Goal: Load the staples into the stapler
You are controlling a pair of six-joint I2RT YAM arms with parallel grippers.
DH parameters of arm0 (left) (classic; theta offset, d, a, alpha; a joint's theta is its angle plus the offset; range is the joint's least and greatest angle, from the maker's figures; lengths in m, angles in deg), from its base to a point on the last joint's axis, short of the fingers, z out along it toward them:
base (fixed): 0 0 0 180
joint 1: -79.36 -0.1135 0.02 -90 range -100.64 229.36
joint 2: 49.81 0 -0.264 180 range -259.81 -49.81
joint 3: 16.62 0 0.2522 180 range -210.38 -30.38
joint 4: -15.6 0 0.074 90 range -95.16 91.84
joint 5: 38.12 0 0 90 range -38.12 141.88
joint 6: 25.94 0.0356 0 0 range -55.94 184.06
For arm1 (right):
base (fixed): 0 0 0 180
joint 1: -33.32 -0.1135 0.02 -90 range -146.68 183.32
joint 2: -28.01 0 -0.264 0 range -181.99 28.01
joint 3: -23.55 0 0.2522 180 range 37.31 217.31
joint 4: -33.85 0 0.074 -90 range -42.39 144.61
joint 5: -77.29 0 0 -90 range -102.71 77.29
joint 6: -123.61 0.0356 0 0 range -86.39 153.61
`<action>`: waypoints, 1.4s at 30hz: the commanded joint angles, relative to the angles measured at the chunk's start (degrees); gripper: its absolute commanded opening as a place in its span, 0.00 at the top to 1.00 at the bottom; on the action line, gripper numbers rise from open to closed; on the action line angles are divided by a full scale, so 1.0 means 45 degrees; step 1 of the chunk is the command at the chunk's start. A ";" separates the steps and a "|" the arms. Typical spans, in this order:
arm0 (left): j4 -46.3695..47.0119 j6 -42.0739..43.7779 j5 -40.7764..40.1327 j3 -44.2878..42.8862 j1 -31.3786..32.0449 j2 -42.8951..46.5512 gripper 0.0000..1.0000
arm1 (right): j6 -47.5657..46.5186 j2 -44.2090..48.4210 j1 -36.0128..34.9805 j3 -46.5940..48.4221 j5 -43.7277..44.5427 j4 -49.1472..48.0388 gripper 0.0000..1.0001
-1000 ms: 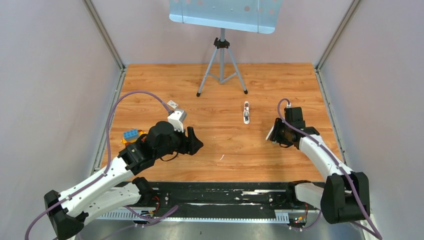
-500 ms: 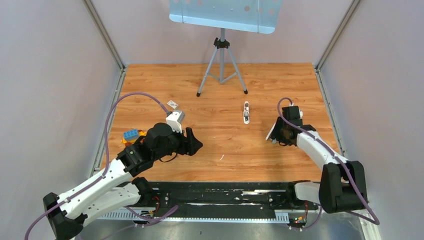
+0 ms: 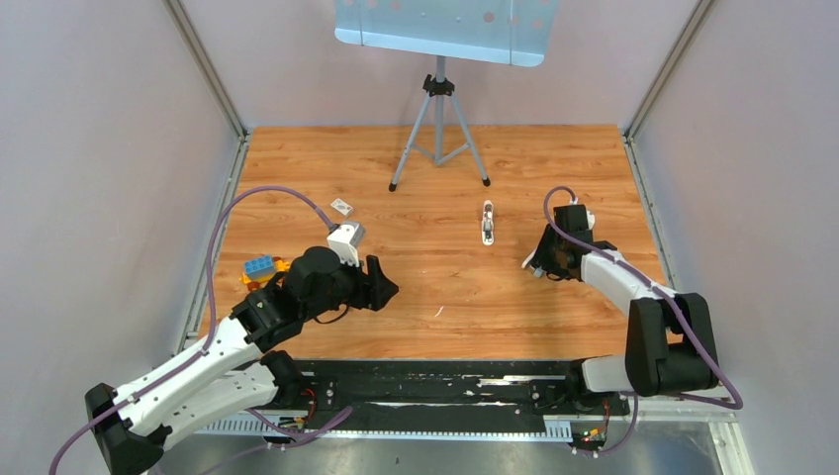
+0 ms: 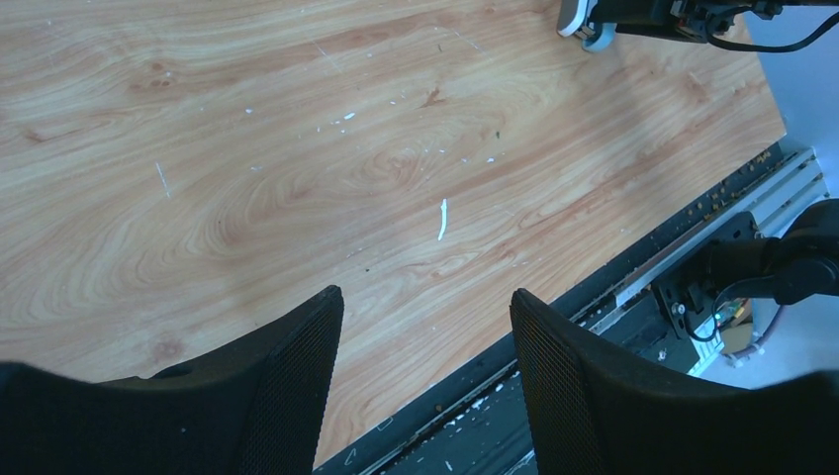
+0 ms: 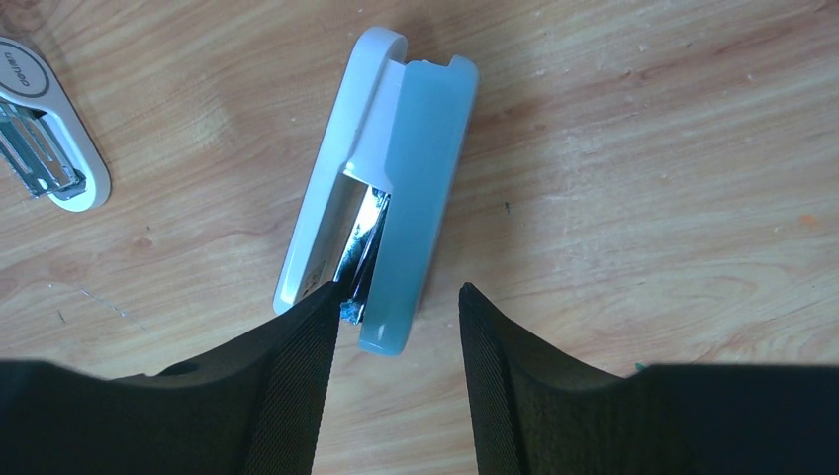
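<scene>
Both arms have shifted a little since a second ago: the left one has drawn back slightly toward the near edge, and the right one has folded its elbow inward, its hand now a touch farther left.

At the far left of the table sits a small blue toy brick with something orange under it. Just beyond, a small white carton lies near the left arm's cable. The left gripper hangs over bare wood with its fingers well apart and nothing between them. A thin white sliver lies on the boards ahead of it.

Farther back, in the middle, stands a grey tripod. To its right, a small white oval thing with a metal insert lies alone on the wood.

Near the right side, the stapler lies on its side on the table, its two halves parted at the near end so the shiny inside shows. The right gripper is half spread around that near end. Its left finger touches the whitish half, while its right finger stands clear of the blue half, so it is not gripping the stapler.
</scene>
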 commanded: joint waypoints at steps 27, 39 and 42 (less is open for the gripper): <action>0.0221 -0.0002 0.0070 0.0166 0.0044 -0.0373 0.34 | 0.0921 -0.1311 -0.0139 0.0437 0.0209 -0.0073 0.51; 0.1806 -0.1127 0.1212 0.0195 0.0043 -0.0935 0.35 | -0.0839 0.1911 -0.1366 0.0117 -0.0773 0.0975 0.73; 0.2749 -0.1687 0.1573 0.0242 0.0026 -0.1331 0.32 | -0.0822 0.3314 -0.2523 0.0191 -0.1233 0.1325 0.74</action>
